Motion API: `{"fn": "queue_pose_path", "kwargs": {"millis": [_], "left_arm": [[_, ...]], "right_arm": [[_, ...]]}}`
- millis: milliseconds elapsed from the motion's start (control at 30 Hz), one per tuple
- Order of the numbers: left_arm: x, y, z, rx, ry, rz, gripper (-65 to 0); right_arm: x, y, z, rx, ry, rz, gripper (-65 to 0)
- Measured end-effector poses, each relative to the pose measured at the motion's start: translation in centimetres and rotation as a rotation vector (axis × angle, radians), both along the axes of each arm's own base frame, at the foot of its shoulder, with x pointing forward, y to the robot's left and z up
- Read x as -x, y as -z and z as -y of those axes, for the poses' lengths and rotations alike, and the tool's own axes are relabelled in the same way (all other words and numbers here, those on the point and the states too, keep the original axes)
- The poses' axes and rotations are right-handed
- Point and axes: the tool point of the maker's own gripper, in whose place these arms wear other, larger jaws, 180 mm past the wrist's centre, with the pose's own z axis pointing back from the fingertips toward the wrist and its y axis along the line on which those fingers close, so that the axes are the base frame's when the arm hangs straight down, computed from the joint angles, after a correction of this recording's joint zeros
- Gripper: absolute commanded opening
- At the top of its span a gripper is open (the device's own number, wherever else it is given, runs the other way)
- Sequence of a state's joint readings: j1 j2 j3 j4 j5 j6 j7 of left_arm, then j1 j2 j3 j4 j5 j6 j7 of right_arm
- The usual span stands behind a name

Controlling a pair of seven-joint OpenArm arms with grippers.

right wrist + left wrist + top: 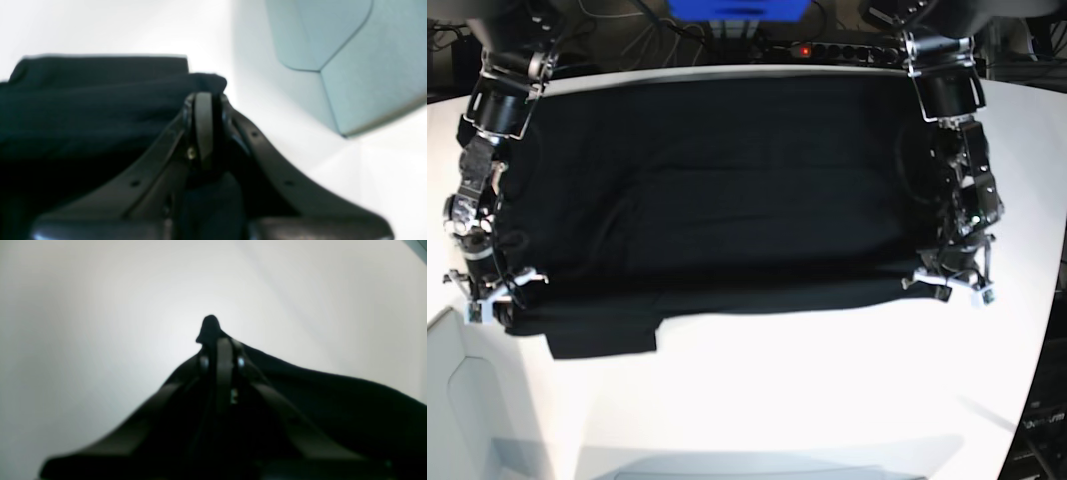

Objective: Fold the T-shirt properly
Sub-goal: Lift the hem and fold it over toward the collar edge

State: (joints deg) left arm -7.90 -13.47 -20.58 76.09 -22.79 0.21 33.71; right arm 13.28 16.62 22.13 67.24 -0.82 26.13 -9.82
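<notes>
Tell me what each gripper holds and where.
Both pinch the T-shirt at its near edge: left gripper at one corner, right gripper at the other, by the sleeve.

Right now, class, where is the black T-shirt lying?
In the base view the black T-shirt covers the far half of the white table, stretched between the left gripper and right gripper.

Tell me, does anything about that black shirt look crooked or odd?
Yes. The T-shirt has one flap hanging below its otherwise straight near edge, on the side of the right tool. It makes that edge uneven. The left tool pinches the opposite corner.
</notes>
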Motion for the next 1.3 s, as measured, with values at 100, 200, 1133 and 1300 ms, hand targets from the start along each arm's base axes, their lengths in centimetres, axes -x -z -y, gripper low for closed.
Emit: {"fn": "queue_pose_path", "kwargs": {"millis": [100,200,1133,1300], "left_arm": [[2.4,-0.1,-0.1,0.029,-0.009,0.015,-64.9],[4.9,-0.4,-0.6,0.059,-0.035,0.030,-64.9],[16.5,-0.3,-1.9,0.131,-0.142,-0.008,-64.9],[17.5,0.6,-1.5,0.140,-0.149,-0.035,-64.9]], "right_arm": [[1.9,-0.2,0.3,0.020,-0.001,-0.003,-65.0],[4.0,0.3,-0.2,0.037,-0.029,-0.021,-65.0],[14.3,3.6,-0.9,0.125,-0.081,-0.177,-65.0],[15.0,5.4,-0.4,0.102,-0.067,-0.223,-65.0]]}}
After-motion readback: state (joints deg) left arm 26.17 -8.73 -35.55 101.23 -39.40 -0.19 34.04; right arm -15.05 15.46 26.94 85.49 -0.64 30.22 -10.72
